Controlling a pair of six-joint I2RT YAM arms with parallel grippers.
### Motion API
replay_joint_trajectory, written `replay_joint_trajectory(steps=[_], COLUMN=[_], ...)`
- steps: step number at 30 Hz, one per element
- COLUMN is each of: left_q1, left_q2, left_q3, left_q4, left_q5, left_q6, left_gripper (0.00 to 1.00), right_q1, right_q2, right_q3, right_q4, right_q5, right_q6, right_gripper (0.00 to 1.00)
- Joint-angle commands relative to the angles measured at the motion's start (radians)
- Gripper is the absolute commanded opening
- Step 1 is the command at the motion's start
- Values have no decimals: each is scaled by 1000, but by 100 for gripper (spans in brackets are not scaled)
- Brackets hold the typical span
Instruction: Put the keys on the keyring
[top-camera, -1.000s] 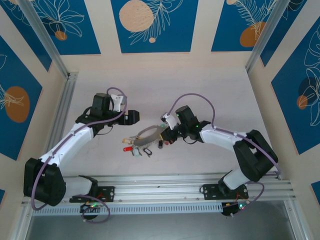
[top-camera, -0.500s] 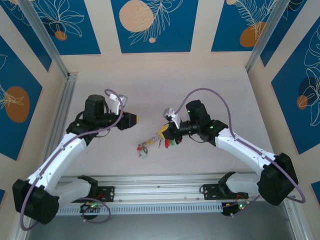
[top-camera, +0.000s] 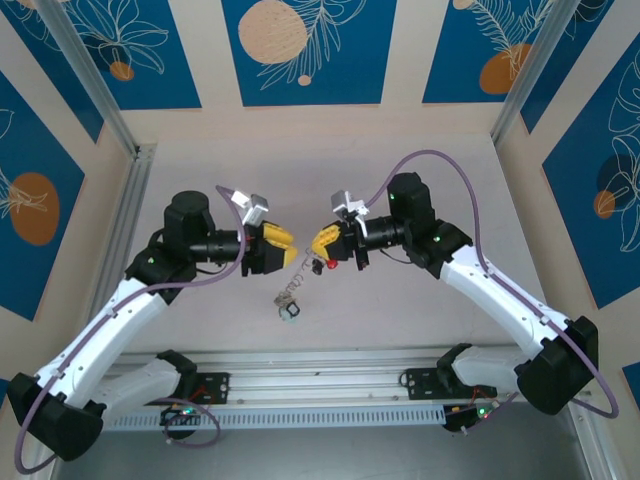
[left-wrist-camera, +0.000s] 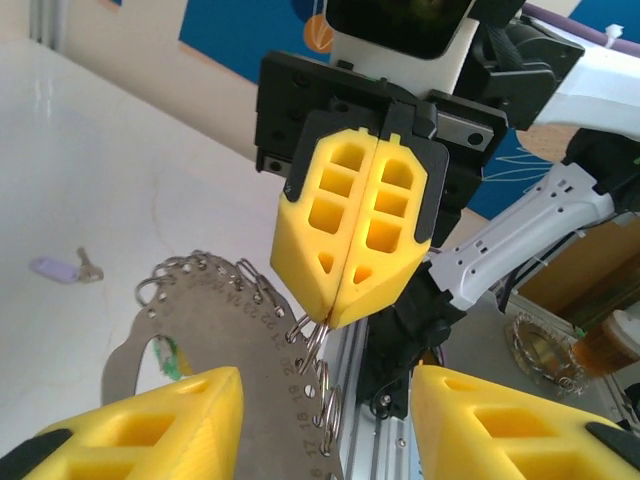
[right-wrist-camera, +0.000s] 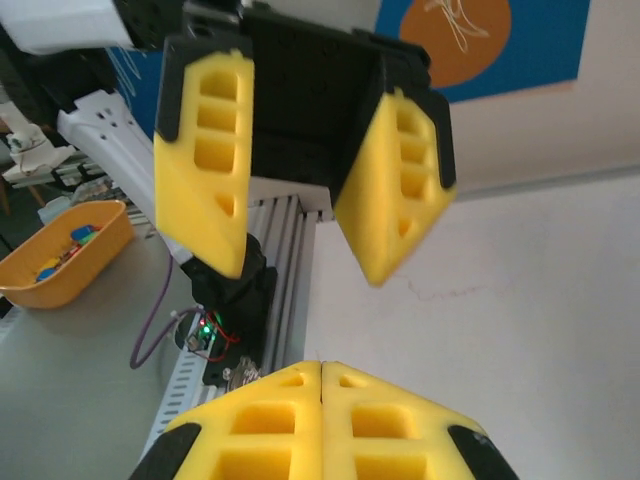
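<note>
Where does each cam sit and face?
Top external: above, behind the bases, looking down at the table; both arms, left hand facing right hand.
Left wrist: on left arm, faces right hand shut on the keyring; own fingers at bottom.
Right wrist: on right arm, faces the open left hand; own shut fingers at bottom.
Shared: each wrist view shows the other hand.

The left end effector (top-camera: 288, 248) and the right end effector (top-camera: 315, 247) both have bright yellow fingers on black mounts. Below the right one hangs the grey metal keyring (top-camera: 292, 296), and a red key (top-camera: 331, 264) sits just under its fingers. 1 pale lilac key (left-wrist-camera: 50, 268) lies apart on the whitish desk (top-camera: 400, 160). The wall panels (top-camera: 300, 50) are blue with peach discs and white leaf outlines.
</note>
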Motion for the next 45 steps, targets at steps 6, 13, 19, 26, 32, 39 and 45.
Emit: replay_joint_trajectory(steps=[6, 13, 19, 26, 32, 39, 45], left_q1=[-65, -94, -119, -140, -150, -152, -151], left_q2=[34, 45, 59, 68, 68, 60, 39], left_q3=[66, 77, 87, 87, 88, 92, 94], left_q4=[10, -26, -37, -33, -26, -35, -77], left_q5=[-1, -35, -55, -62, -72, -70, -112], left_q6=[108, 150, 170, 179, 180, 198, 231], left_gripper=[39, 36, 28, 12, 7, 0, 0], right_q1=[-7, -6, 0, 0, 1, 1, -9], right_q2=[21, 21, 22, 23, 22, 18, -23], right_q3=[73, 78, 78, 75, 74, 79, 57], right_q4=[82, 98, 106, 110, 113, 99, 79], right_q5=[-133, -147, -158, -154, -161, -138, -45], right_q6=[31, 48, 55, 63, 69, 70, 89], right_gripper=[0, 0, 0, 0, 0, 0, 31])
